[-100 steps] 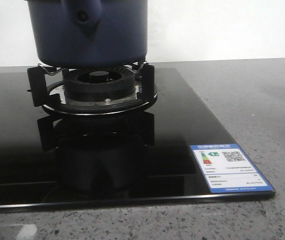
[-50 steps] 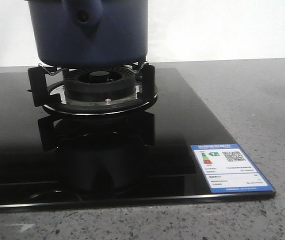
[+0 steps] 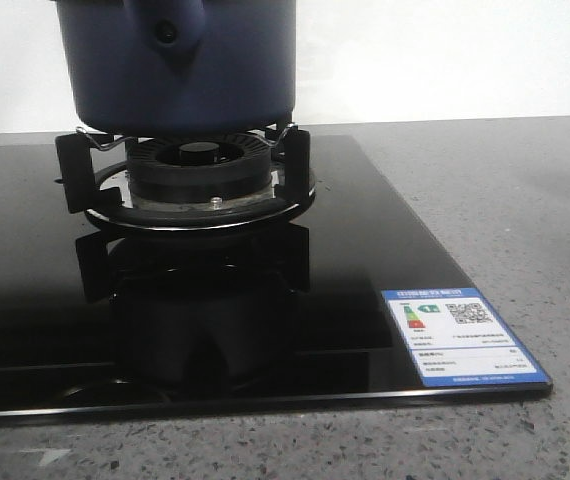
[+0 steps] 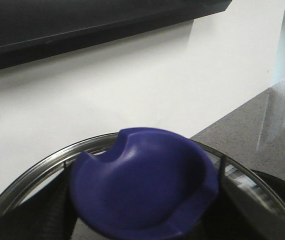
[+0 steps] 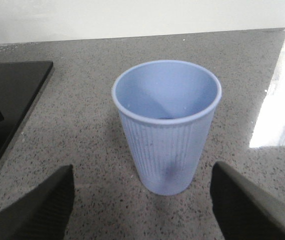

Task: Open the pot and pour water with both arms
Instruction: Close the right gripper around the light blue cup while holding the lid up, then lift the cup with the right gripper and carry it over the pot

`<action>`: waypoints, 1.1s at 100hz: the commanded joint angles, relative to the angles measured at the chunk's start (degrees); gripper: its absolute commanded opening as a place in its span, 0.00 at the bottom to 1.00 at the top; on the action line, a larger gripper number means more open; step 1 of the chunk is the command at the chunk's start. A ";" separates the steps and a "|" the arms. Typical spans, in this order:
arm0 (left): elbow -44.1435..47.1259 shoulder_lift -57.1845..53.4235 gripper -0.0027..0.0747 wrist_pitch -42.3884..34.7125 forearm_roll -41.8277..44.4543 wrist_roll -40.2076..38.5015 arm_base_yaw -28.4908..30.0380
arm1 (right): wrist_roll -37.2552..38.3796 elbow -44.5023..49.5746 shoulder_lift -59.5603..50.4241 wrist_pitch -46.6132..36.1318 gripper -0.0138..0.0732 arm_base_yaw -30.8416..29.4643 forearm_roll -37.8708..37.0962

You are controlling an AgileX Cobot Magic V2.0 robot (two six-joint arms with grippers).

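Counting one dark navy-blue round pot (image 3: 180, 65), smooth straight sides, sitting on the black burner grate (image 3: 190, 185) of the glossy black glass hob (image 3: 45, 300); handle stub with small dark hole faces the front camera. One white-and-blue energy label (image 3: 462, 335) at the hob's front right corner. Grey speckled bench (image 3: 525, 200) right of the hob shows bare in the front view. Left wrist view: a blue knob (image 4: 142, 182) on a metal-rimmed lid (image 4: 42, 170) fills the frame close up; left pincer fingers visible, one on each side of the knob. Right wrist view: one pale blue ribbed cup (image 5: 167, 125) upright on the bench, clear of the hob edge. Right pincer (image 5: 142, 210) spread wide, cup between the fingers (image 5: 37, 210), not touching.
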 commanded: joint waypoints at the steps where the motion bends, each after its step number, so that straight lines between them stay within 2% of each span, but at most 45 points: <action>1: -2.22 -2.30 0.56 -1.09 -4.67 -0.72 0.21 | -0.10 -1.11 2.52 -7.92 0.75 -0.37 -0.54; 90: -2.22 -2.30 0.55 -1.09 -4.93 -0.72 0.21 | -0.23 -1.01 19.46 -19.68 0.75 -0.37 -1.46; 110: -2.22 -2.30 0.49 -1.09 -4.93 -0.72 0.21 | -0.23 -1.01 20.24 -20.16 0.75 -0.37 -1.46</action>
